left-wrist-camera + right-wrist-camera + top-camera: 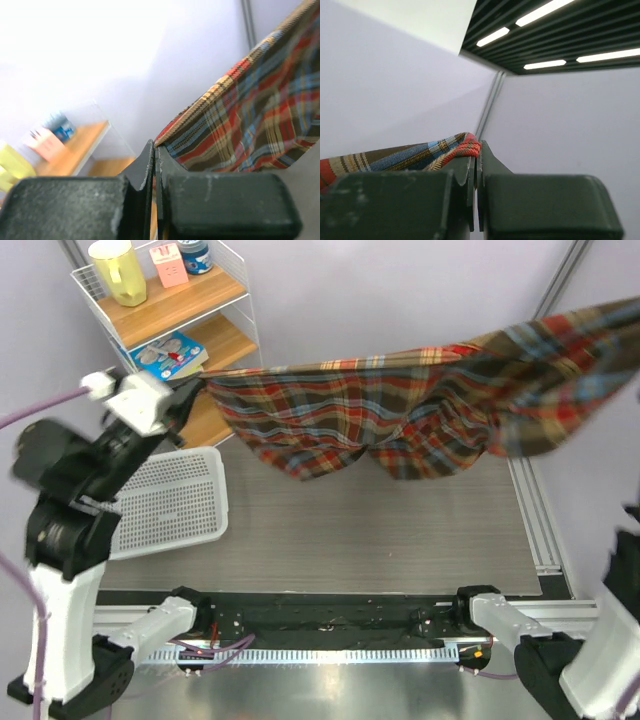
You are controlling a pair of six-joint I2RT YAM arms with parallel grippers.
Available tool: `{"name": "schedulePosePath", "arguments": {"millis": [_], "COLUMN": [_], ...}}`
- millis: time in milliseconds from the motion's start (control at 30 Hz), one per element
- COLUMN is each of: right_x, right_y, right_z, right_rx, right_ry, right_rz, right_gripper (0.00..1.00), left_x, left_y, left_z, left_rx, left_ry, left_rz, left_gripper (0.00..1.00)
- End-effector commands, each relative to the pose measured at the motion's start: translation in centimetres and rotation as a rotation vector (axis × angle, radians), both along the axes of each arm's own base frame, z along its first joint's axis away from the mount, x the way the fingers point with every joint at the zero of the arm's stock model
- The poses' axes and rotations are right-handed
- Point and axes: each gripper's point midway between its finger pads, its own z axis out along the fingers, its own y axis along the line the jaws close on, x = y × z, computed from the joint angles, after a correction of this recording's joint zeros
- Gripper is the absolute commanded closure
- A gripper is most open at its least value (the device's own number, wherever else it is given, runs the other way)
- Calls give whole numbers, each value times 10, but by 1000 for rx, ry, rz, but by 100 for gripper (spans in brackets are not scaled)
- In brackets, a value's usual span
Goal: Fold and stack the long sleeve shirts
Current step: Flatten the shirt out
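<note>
A lab booth: plain partition walls [400, 290], aluminium rails [537, 525], strip ceiling lights [547, 10].

Plaid shirt [400, 420] stretched midair (sagging mid-span), left fingers [190, 397] pinching one end; white basket [170, 505] lower left

On the overhead feed I see the left arm [65, 620] built from white tubular links joined by black joint housings, with a white block at its wrist. A purple cable [40, 411] leads to that wrist, and a second length of it loops past the lower link. The right arm [600, 660] shows the same white link and black housing. Thin red wires [197, 645] sit by the left base. On the wrist feeds, the left claw [154, 150] and the right claw [477, 152] each carry two matte dark fingers. Their blocky, lightly scuffed bodies taper to thin wedge tips.
</note>
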Motion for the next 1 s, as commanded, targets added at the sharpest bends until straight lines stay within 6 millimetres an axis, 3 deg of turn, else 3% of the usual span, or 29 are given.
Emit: {"name": "schedulePosePath", "arguments": {"millis": [0,67,167,267,333,367,400,433,467,500,533,567,633,667,733,767,800,833,867,900,933,967], "right_x": [-85,-90,-76,-13,34,69,91,125,145,182,212,244,276,305,328,346,355,363,370,388,391,398], "right_y": [-17,-17,-15,-11,-4,1,3,5,6,10,14,19,34,44,57,64,78,80,80,79,74,60], "right_z": [44,51,60,53,43,25,15,0,-11,-41,-64,-103,-144,-193,-239,-283,-307,-335,-347,-382,-404,-392], "right_rx": [39,27,-9,-45,-67,-93,-105,-110,-115,-127,-135,-149,-178,-190,-197,-215,-235,-253,-267,-291,-294,-268], "right_ry": [-210,-237,-260,-189,-142,-79,-47,-5,17,98,155,244,321,424,511,602,650,732,773,861,955,964], "right_rz": [-69,-76,-103,-114,-98,-83,-81,-80,-82,-68,-51,-30,41,71,104,117,138,124,88,65,42,-21], "right_gripper": [99,99,99,99,99,99,99,99,99,99,99,99,99,99,99,97,91,69,55,36,23,18], "left_x": [-52,-60,-49,-15,18,32,44,72,84,99,125,138,161,182,205,226,238,249,264,281,282,288], "left_y": [14,19,20,22,15,13,14,7,4,2,-6,-10,-17,-23,-21,-22,-16,-14,-13,-10,-5,0], "left_z": [69,83,83,68,43,33,25,-3,-17,-31,-72,-94,-129,-179,-218,-261,-274,-293,-285,-318,-335,-337], "left_rx": [-158,-194,-215,-196,-141,-115,-107,-45,-18,1,69,99,138,190,215,271,278,296,298,316,341,354], "left_ry": [-188,-213,-190,-138,-75,-55,-40,12,36,51,121,149,186,276,336,408,433,477,472,554,636,666], "left_rz": [-41,-34,-9,68,104,121,154,175,185,201,207,208,199,192,195,201,220,228,243,266,281,317], "left_gripper": [100,100,100,100,100,100,100,100,100,100,100,100,100,100,100,100,100,100,93,86,71,63]}}
